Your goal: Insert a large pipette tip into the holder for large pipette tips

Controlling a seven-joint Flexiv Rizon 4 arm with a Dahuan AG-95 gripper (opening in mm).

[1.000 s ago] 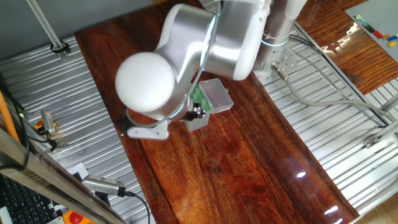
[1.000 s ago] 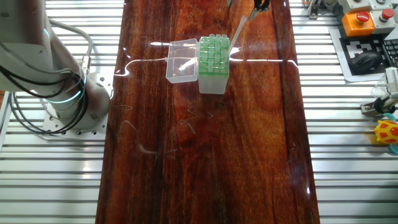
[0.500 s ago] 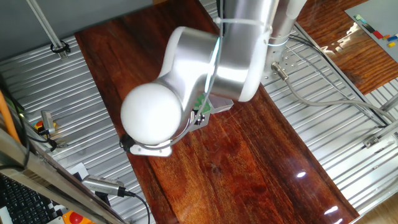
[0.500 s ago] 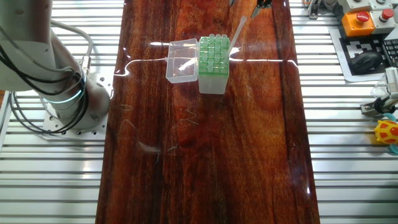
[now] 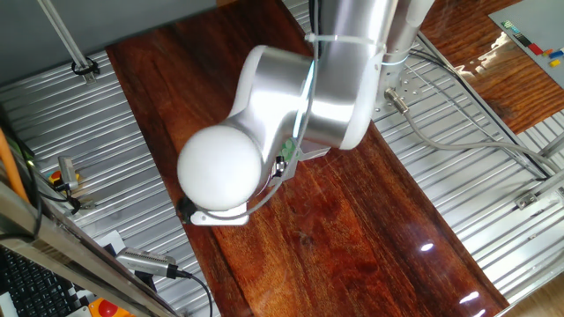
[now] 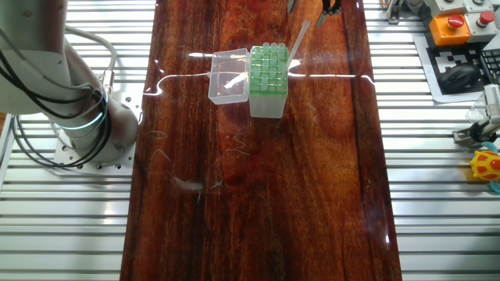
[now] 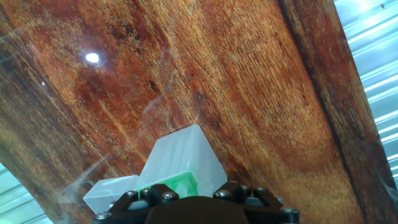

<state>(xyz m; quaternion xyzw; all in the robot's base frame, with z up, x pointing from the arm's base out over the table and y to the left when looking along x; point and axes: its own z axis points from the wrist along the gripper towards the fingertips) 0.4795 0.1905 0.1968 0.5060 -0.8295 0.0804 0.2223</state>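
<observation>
The holder [image 6: 268,69] stands on the dark wooden board, green rack up, with its clear lid [image 6: 229,76] folded open to its left. The large pipette tip [image 6: 298,43] rises from the rack's right edge, point down; whether the point sits in a hole is too fine to see. My gripper [image 6: 324,7] is just above the tip's upper end, cut off by the frame's top edge, so its jaws are unclear. In the hand view the holder [image 7: 177,185] lies right under the dark hand body [image 7: 196,211], and no tip shows. The arm [image 5: 291,97] hides nearly all of the holder [image 5: 288,148].
The robot base [image 6: 86,117] with cables stands on ribbed metal left of the board. An orange stop button [image 6: 449,23], a black device [image 6: 461,76] and a yellow toy [image 6: 488,168] lie to the right. The board's [image 6: 258,195] edges run along both sides.
The arm's elbow has swung down and slightly right in one fixed view, covering more of the holder. The tip and holder stay where they were; the gripper has barely shifted.
</observation>
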